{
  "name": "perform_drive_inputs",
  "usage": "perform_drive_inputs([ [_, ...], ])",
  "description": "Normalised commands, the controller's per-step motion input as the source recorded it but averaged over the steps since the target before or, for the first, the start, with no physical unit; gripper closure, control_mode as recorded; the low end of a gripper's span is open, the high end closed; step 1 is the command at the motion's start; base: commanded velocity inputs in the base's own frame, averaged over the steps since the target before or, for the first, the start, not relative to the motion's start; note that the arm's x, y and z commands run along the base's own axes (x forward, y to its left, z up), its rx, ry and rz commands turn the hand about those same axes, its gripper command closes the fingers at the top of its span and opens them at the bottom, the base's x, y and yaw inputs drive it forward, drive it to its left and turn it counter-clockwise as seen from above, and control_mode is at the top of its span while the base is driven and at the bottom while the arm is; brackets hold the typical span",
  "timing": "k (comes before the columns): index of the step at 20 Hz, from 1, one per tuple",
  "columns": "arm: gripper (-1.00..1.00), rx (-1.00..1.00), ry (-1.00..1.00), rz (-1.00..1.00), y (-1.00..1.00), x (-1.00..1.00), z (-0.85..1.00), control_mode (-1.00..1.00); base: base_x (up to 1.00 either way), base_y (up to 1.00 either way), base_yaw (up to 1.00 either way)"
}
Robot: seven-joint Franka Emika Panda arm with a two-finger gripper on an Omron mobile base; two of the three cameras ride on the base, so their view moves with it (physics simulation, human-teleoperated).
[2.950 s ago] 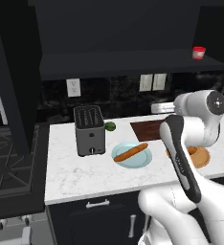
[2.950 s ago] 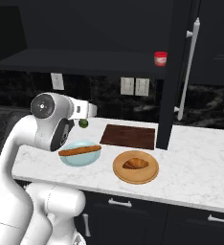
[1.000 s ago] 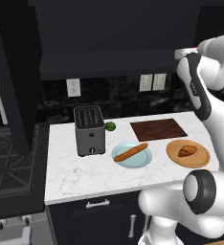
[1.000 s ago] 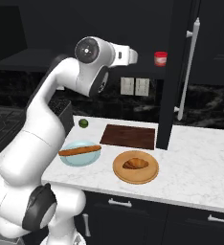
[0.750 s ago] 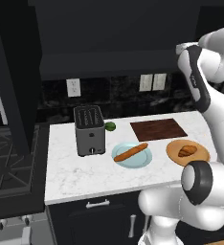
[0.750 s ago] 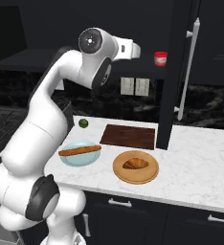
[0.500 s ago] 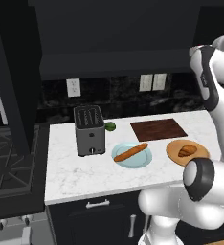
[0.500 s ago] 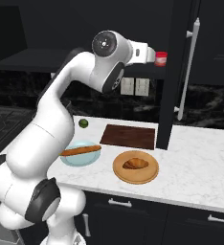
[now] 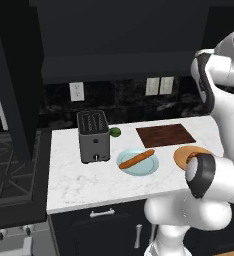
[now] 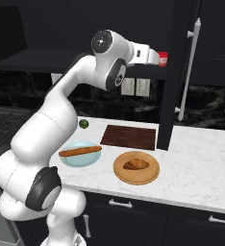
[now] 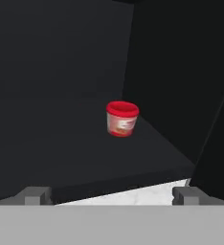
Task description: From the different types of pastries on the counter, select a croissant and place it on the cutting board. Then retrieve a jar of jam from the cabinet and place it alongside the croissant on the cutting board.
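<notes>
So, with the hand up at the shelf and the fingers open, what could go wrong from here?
1. The croissant lies on the round wooden plate, and the cutting board is bare, so that step may be skipped.
2. The jar of jam stands ahead of the open fingers, apart from them; a fast approach could push it deeper or tip it.
3. The cabinet wall is close beside the jar and might catch a finger.
</notes>
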Motion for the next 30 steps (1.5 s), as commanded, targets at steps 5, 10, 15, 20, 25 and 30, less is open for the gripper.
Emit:
perform_drive_inputs([
  [5,-1.0,0.0,0.03,0.0,-0.27,0.31,0.01,-1.0,0.0,0.0,0.0],
  [10,-1.0,0.03,0.16,0.0,-0.57,0.42,0.01,-1.0,0.0,0.0,0.0],
  [15,-1.0,0.0,0.09,0.0,-0.02,0.38,0.04,-1.0,0.0,0.0,0.0],
  [20,-1.0,0.01,0.04,0.0,0.0,0.23,0.01,-1.0,0.0,0.0,0.0],
  [25,-1.0,0.05,0.02,0.0,-0.24,0.51,-0.03,-1.0,0.0,0.0,0.0],
  [30,-1.0,0.09,0.04,0.0,-0.2,0.23,-0.02,-1.0,0.0,0.0,0.0],
])
